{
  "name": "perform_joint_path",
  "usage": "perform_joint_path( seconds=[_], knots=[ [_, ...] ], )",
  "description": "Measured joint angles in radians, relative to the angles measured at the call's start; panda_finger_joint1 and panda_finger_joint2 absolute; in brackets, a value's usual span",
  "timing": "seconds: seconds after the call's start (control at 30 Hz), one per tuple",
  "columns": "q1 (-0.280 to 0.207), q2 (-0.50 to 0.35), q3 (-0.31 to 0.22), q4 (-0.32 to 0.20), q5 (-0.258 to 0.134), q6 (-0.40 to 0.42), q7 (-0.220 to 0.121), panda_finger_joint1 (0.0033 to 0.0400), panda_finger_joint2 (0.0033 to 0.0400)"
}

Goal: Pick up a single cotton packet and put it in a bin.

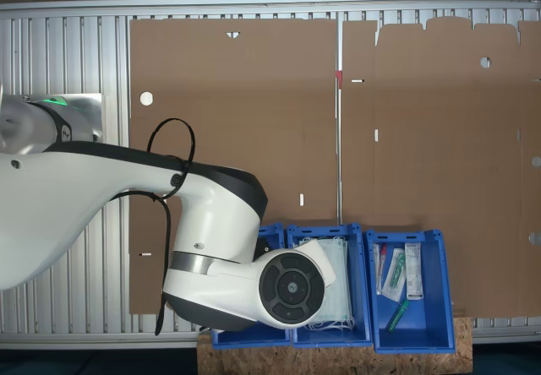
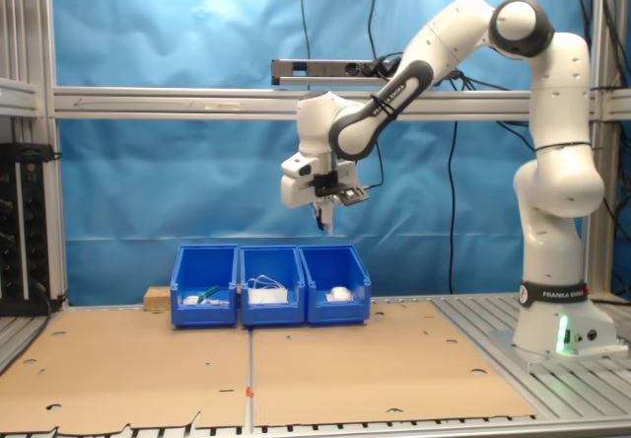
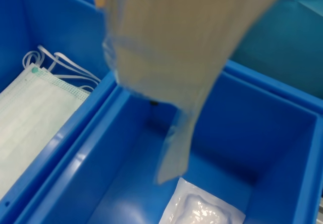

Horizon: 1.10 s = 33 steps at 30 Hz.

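In the wrist view, one blurred, flat white paper cotton packet (image 3: 176,67) hangs just over the end bin of three open, rectangular blue plastic bins (image 2: 271,285), gripped in the closed claw (image 2: 325,219). Below, inside that end bin, lies one clear-fronted packet holding a fluffy white wad (image 3: 204,210). The neighbouring middle bin holds pale green pleated face masks (image 3: 35,128). Brown cardboard sheets (image 2: 296,369) cover the desk (image 2: 582,384).

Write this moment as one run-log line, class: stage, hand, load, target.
stage: carry | hand: raised over blue bin, shut on cotton packet | load: hangs blurred | target bin: holds clear-fronted packet
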Motion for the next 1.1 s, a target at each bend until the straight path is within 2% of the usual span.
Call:
perform_joint_path(
  seconds=[0.43, 0.9, 1.1],
  knots=[
    [0.000, -0.009, -0.008, -0.017, -0.046, 0.049, 0.000, 0.0052, 0.0052],
    [0.000, -0.012, -0.012, -0.017, -0.064, 0.067, 0.000, 0.0052, 0.0052],
    [0.000, -0.013, -0.016, -0.017, -0.065, 0.069, -0.010, 0.0052, 0.0052]
  ],
)
